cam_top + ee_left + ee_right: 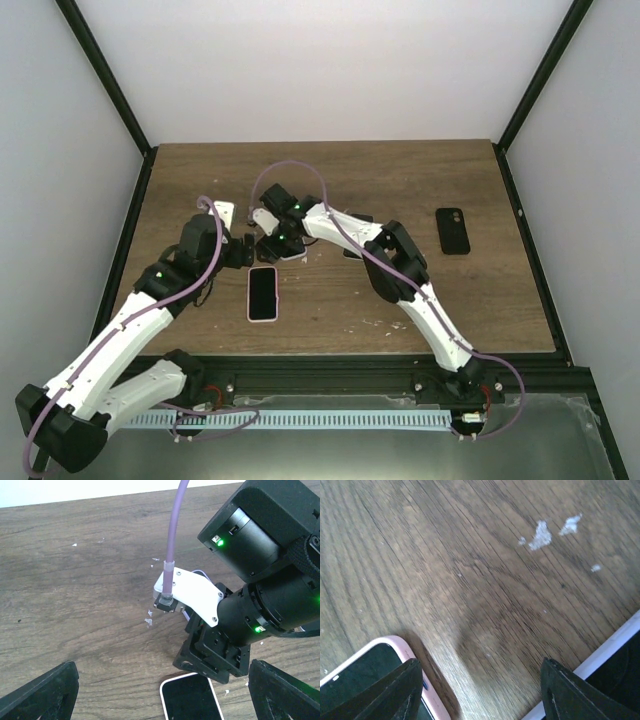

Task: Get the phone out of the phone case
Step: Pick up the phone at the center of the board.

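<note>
The phone (262, 294) lies flat on the desk (420, 180), screen up, seated in its pink case (412, 652), just nearer the arm bases than both end effectors. The right end effector (278, 242) hovers by the case's far end, partly open and holding nothing (only bare wood between its fingers). The left end effector (240, 252) is spread wide, also empty. It is probably best to pin the case rim with one while the other peels a corner free. Count: one cased phone, one dark phone (453, 230) well apart to the right, one white-edged thing (620, 647) and one dark thing only partly seen.
</note>
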Tool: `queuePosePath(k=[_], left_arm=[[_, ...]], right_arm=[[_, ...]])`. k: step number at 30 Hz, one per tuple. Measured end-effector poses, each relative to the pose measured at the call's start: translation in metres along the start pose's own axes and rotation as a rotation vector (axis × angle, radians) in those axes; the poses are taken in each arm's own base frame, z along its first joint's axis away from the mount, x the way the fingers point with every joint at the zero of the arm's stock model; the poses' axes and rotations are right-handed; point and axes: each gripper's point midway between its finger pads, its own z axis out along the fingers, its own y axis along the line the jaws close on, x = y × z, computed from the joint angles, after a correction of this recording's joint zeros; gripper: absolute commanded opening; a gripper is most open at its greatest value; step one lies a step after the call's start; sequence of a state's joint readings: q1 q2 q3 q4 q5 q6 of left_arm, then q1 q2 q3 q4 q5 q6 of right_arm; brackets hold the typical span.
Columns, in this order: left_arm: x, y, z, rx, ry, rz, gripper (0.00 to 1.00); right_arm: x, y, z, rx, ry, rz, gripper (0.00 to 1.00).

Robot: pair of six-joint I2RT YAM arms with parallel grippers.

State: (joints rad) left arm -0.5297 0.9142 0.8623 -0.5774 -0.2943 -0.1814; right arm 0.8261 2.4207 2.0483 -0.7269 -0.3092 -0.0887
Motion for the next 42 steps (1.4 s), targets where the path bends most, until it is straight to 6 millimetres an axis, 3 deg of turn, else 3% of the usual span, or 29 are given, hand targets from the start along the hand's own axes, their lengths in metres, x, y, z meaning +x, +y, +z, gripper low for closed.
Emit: queuePosePath(k=[5, 13, 15, 20, 27, 31, 37, 42], left_arm=[[0.0, 0.0, 0.0, 0.0, 0.0, 0.0, 0.93], [0.0, 0.002, 0.0, -0.011, -0.003, -0.001, 0.95], [-0.001, 0.003, -0.001, -0.018, -0.006, -0.002, 0.95], [-0.002, 0.004, -0.003, -0.017, -0.014, -0.004, 0.95], [-0.003, 0.004, -0.004, -0.016, -0.018, -0.005, 0.95], [-0.004, 0.004, -0.004, -0.015, -0.021, -0.006, 0.95], [-0.004, 0.004, -0.005, -0.015, -0.021, -0.006, 0.95], [-0.004, 0.004, -0.005, -0.014, -0.022, -0.006, 0.95]], right_arm=[[0.01, -0.012, -0.007, 0.024, 0.007, 0.022, 0.71], [0.036, -0.023, -0.05, -0.017, 0.019, -0.008, 0.89], [0.034, -0.025, -0.063, 0.016, -0.001, -0.036, 1.0], [0.015, -0.043, -0.077, 0.143, -0.059, -0.118, 1.0], [0.008, -0.087, -0.06, 0.281, -0.026, -0.139, 1.0], [0.018, -0.104, -0.041, 0.292, 0.019, -0.117, 1.0], [0.028, -0.107, -0.028, 0.259, 0.059, -0.079, 0.98], [0.03, -0.107, -0.028, 0.26, 0.067, -0.056, 0.8]])
